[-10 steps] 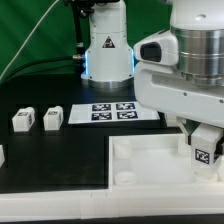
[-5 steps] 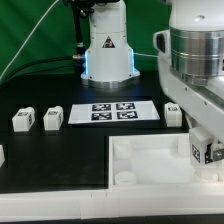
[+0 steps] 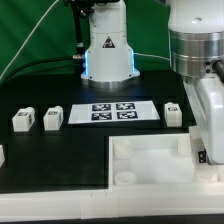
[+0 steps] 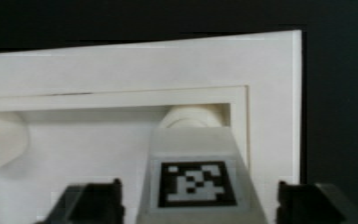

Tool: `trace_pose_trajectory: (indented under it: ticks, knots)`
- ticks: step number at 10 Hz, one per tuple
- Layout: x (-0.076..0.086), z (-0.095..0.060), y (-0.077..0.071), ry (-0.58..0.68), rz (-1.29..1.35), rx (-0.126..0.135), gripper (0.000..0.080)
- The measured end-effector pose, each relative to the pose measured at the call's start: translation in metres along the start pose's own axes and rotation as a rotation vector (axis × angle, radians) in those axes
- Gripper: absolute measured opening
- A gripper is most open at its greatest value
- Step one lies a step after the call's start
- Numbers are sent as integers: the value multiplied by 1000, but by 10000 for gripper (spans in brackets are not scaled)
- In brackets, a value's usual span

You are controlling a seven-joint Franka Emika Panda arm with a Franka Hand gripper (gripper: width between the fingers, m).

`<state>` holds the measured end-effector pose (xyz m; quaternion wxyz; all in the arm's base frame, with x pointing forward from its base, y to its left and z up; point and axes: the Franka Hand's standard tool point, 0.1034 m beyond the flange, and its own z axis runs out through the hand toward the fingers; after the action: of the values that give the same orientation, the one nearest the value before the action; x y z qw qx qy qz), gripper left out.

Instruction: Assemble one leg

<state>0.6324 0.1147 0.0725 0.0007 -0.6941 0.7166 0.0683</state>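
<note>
A leg (image 3: 203, 155), a small white post with a black-and-white tag, stands upright at the near corner of the large white tray-like part (image 3: 150, 160), on the exterior view's right. My gripper (image 3: 206, 148) hangs over it. In the wrist view the leg (image 4: 197, 175) is between my two dark fingers (image 4: 87, 205). There is a visible gap on each side, so the gripper (image 4: 197, 208) is open around it. The tray's rim (image 4: 158, 95) shows beyond it.
Two loose legs (image 3: 23, 120) (image 3: 53, 117) lie on the black table at the exterior view's left, and another (image 3: 173, 113) lies beside the marker board (image 3: 112, 111). The arm's base (image 3: 107, 50) is behind the board.
My wrist has turned. The leg stays upright at the tray's corner.
</note>
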Motion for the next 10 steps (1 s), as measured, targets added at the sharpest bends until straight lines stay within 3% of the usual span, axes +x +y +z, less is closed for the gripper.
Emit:
trace_pose_trajectory:
  ticks: [1, 2, 3, 10]
  knots:
    - [-1, 0, 1, 1, -40, -6, 515]
    - [-2, 1, 2, 1, -184, -17, 622]
    - [-3, 0, 3, -2, -344, -23, 645]
    - [5, -3, -1, -10, -1181, -15, 649]
